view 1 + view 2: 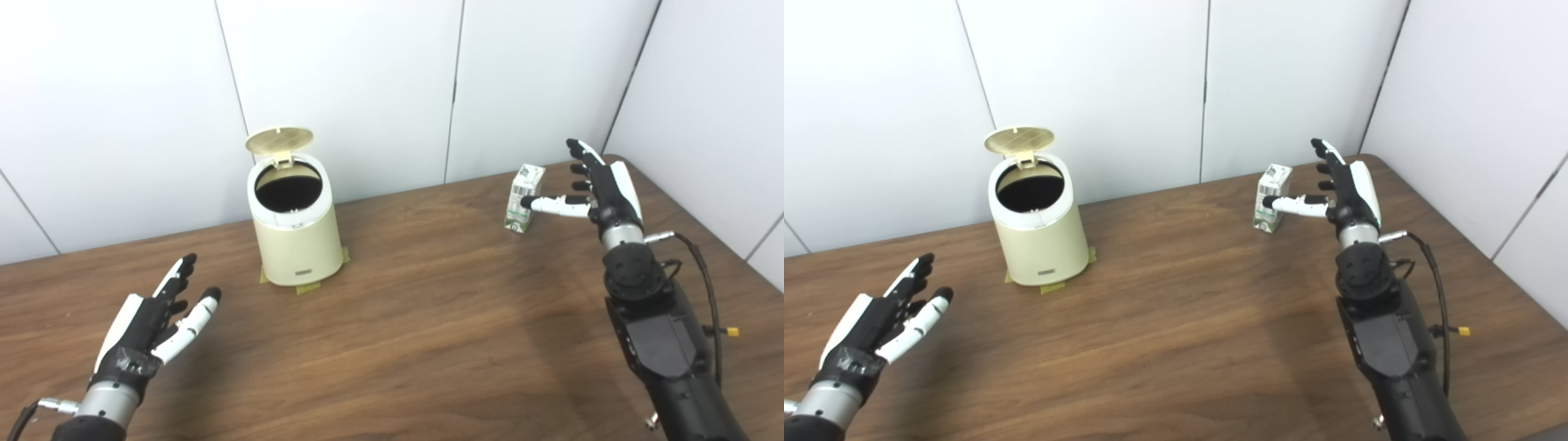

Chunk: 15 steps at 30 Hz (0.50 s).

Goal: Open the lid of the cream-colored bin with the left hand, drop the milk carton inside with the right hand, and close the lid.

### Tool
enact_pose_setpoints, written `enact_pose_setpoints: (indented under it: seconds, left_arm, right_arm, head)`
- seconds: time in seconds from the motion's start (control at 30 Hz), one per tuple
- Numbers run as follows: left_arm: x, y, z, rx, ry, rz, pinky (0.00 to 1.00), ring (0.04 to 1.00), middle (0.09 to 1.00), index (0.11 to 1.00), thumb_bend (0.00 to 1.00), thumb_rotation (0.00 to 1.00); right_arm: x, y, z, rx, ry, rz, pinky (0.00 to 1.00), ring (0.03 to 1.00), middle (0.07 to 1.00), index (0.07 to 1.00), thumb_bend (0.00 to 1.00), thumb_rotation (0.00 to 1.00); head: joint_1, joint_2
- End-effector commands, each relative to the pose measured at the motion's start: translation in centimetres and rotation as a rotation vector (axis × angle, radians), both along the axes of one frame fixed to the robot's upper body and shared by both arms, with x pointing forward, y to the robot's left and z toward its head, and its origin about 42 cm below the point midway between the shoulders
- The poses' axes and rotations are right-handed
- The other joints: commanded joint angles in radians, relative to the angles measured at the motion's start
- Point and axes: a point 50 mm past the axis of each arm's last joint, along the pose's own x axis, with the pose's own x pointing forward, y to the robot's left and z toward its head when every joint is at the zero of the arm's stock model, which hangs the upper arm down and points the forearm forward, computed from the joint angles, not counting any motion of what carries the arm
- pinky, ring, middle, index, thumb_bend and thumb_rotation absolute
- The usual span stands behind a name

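Table (429,318): brown wood grain, fills the lower view, white panel walls behind

Bin (298,236): cream, round, tapering wider to the base, standing at about 10 o'clock from table centre, near the back edge. Yellow tape tabs show under its base, so it looks fixed down and should not slide. Lid (280,139) already stands up on its rear hinge, mouth dark and open to the top. Rigid plastic by the look; the lid seems light and should need only a push from behind or above to shut

Right hand (597,187): out at 2 o'clock, fingers spread and pointing away, thumb stretched toward the carton with its tip at or just short of the near face; I cannot tell whether it touches. Nothing held

Left hand (156,318): low at 8 o'clock, well apart from the bin, palm turned inward, fingers loosely apart, holding nothing

Carton (524,198): small milk carton, white with green print, flat top, upright at 2 o'clock, just inside the right hand's span. Judged light, thin card walls that dent if squeezed hard, coated surface likely a bit slick, and tall enough to tip from a sideways nudge. Best hold: thumb on one flat side, fingers on the opposite side, around mid-height below the top, with moderate pressure

Step in hand, as I read it: closing on the carton; lid opening appears done
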Motion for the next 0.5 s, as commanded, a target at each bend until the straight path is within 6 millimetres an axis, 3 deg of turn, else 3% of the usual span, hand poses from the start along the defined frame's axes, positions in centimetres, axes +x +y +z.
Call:
enact_pose_setpoints:
  seconds: [0.0,0.37,0.47]
  left_arm:
    - [0.8,0.4,2.2,0.016,-0.07,-0.004,0.91,0.978,0.998,1.0,0.32,0.51]
    - [0.6,0.9,3.0,0.0,-0.081,-0.003,0.9,0.961,0.985,1.0,0.28,0.39]
    - [0.5,1.0,3.1,0.001,-0.084,-0.004,0.92,0.962,0.979,1.0,0.27,0.37]
  right_arm:
    - [1.4,-0.7,3.3,-0.052,-0.09,0.019,0.84,0.924,0.953,0.96,0.92,0.22]
    - [3.9,-2.2,3.9,-0.021,-0.064,0.018,0.86,0.937,0.967,0.961,0.95,0.21]
    - [4.3,-2.0,4.0,-0.023,-0.062,0.014,0.82,0.919,0.96,0.953,0.96,0.21]
  head:
    - [-0.005,0.0]
    - [-0.023,0.0]
    - [-0.026,0.001]
